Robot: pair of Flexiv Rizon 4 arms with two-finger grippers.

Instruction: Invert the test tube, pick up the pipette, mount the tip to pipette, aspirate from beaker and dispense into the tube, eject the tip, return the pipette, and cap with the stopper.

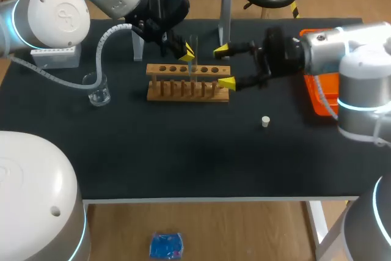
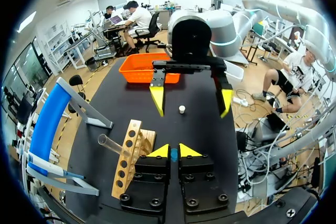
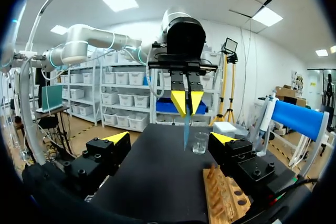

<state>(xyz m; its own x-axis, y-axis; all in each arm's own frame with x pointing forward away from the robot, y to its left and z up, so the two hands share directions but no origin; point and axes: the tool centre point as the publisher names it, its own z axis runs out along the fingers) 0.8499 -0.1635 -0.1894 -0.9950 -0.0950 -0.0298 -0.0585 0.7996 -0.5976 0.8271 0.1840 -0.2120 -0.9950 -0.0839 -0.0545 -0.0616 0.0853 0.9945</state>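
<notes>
Plainly gripped a thin blue object upright in the left gripper (image 1: 187, 51), fingers pinched on it, just above the wooden tube rack (image 1: 188, 84). Hung the right gripper (image 1: 224, 65) spread wide at the rack's right end. Saw the white stopper (image 1: 266, 121) lying on the black table (image 1: 183, 157), well apart from the rack, and the glass beaker (image 1: 98, 93) off to the rack's left.

The rack (image 1: 183, 91), the left gripper (image 1: 188, 52) pinching a thin blue object above it and the gaping right gripper (image 1: 224, 65) are crowding mid-counter (image 1: 183, 163). Bare counter is stretching in front, the stopper (image 1: 265, 121) lying rightward.
</notes>
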